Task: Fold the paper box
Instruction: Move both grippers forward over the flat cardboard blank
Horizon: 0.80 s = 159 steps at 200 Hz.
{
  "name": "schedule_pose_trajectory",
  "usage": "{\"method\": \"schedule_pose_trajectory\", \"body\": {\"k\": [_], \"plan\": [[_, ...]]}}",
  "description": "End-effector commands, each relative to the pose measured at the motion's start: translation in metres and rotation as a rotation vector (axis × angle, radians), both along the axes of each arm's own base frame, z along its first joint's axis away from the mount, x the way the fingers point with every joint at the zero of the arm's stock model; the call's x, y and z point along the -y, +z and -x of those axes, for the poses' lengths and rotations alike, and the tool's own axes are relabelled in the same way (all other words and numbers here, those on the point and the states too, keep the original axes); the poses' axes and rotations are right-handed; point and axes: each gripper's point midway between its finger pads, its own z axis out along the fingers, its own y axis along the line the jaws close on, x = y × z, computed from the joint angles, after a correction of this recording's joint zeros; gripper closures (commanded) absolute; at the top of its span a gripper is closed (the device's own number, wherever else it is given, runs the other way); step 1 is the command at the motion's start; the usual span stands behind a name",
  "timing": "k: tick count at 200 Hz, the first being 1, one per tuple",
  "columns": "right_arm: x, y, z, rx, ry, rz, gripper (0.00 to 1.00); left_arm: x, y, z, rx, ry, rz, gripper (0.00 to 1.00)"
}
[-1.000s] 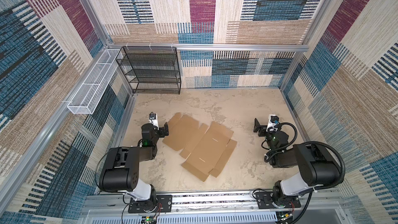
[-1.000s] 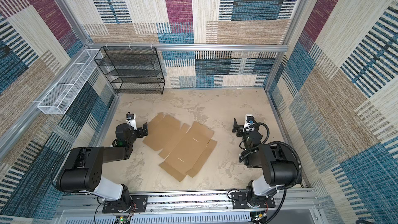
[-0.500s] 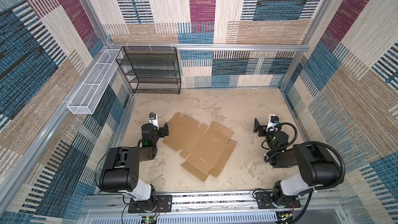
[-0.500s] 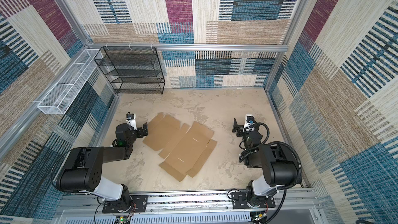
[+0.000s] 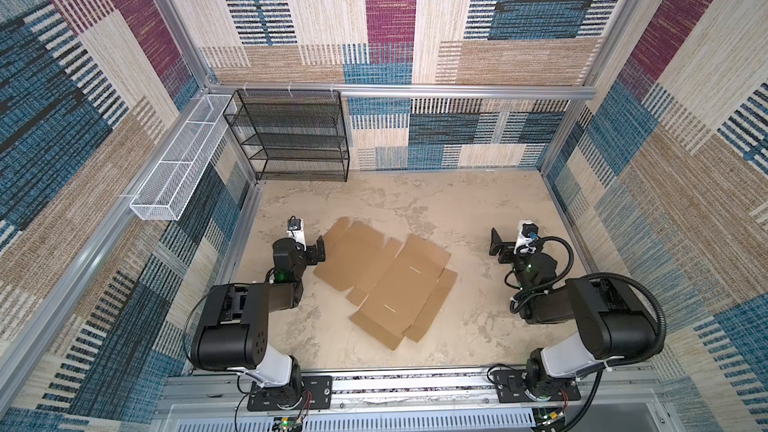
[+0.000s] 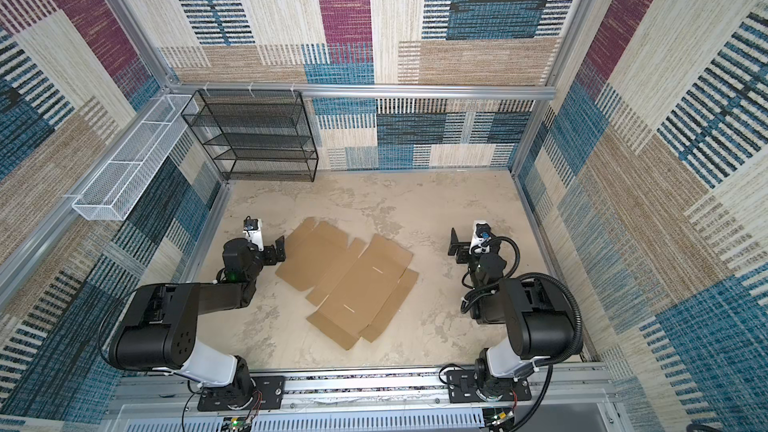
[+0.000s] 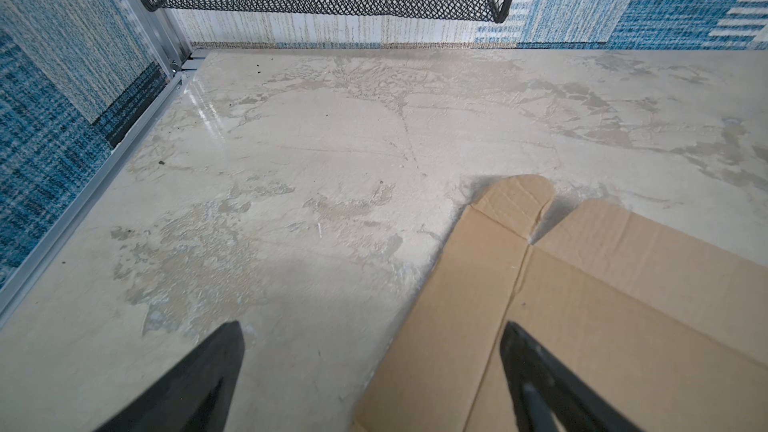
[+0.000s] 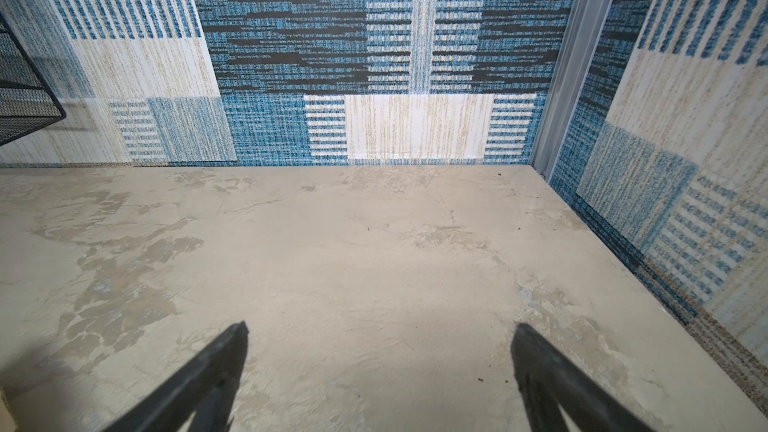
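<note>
The paper box (image 5: pixel 386 280) (image 6: pixel 349 280) is a flat brown cardboard sheet with flaps and slits, lying unfolded in the middle of the table in both top views. My left gripper (image 5: pixel 318 249) (image 6: pixel 278 252) hovers open at the sheet's left edge; in the left wrist view the paper box (image 7: pixel 582 317) lies under one fingertip (image 7: pixel 523 351) while the gripper (image 7: pixel 372 330) holds nothing. My right gripper (image 5: pixel 498 245) (image 6: pixel 457 245) stands open well to the right of the sheet, over bare table, and its wrist view shows the gripper (image 8: pixel 378 330) with nothing between its fingers.
A black mesh shelf rack (image 5: pixel 291 135) (image 6: pixel 253 135) stands at the back left against the wall. A white wire basket (image 5: pixel 178 160) hangs on the left wall. Patterned walls enclose the table on three sides; a metal rail (image 5: pixel 374 384) runs along the front.
</note>
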Motion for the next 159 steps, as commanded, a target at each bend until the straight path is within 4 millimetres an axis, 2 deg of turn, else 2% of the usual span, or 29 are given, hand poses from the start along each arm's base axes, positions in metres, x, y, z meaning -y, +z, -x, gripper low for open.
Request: {"method": "schedule_pose_trajectory", "body": {"k": [1,16,39,50,55,67,78,90,101,111,135,159], "plan": [[0.000,0.006,0.000,0.020,0.000,-0.005,0.00,0.003,0.002,-0.001,0.006,-0.020,-0.007,0.01],[0.007,0.011,-0.007,0.000,-0.043,-0.018,0.00,0.007,0.006,0.001,0.020,-0.049,-0.009,0.01],[0.028,0.008,-0.033,-0.194,-0.175,-0.050,0.00,0.004,0.020,0.003,0.018,-0.025,-0.007,0.01],[0.027,0.007,-0.039,-0.246,-0.174,-0.068,0.00,-0.002,0.032,0.002,0.014,0.011,-0.009,0.01],[0.025,0.010,-0.040,-0.246,-0.160,-0.084,0.00,-0.007,0.029,0.005,-0.031,0.040,-0.005,0.01],[0.018,0.018,-0.033,-0.213,-0.129,-0.149,0.00,-0.022,0.037,0.008,-0.088,0.149,0.020,0.01],[0.019,0.025,-0.025,-0.198,-0.154,-0.247,0.00,-0.034,0.046,0.014,-0.147,0.252,0.052,0.01],[0.019,0.025,-0.020,-0.237,-0.175,-0.328,0.00,-0.038,0.057,0.017,-0.183,0.295,0.070,0.01],[0.007,0.025,-0.018,-0.274,-0.115,-0.361,0.00,-0.040,0.063,0.020,-0.192,0.325,0.108,0.01],[-0.004,0.024,-0.014,-0.306,-0.062,-0.384,0.00,-0.035,0.067,0.020,-0.189,0.314,0.154,0.01],[-0.009,0.023,0.006,-0.345,-0.061,-0.440,0.00,-0.012,0.069,0.016,-0.238,0.221,0.272,0.01],[-0.024,0.034,0.026,-0.341,0.006,-0.459,0.00,0.010,0.070,0.010,-0.318,0.124,0.343,0.01]]}}
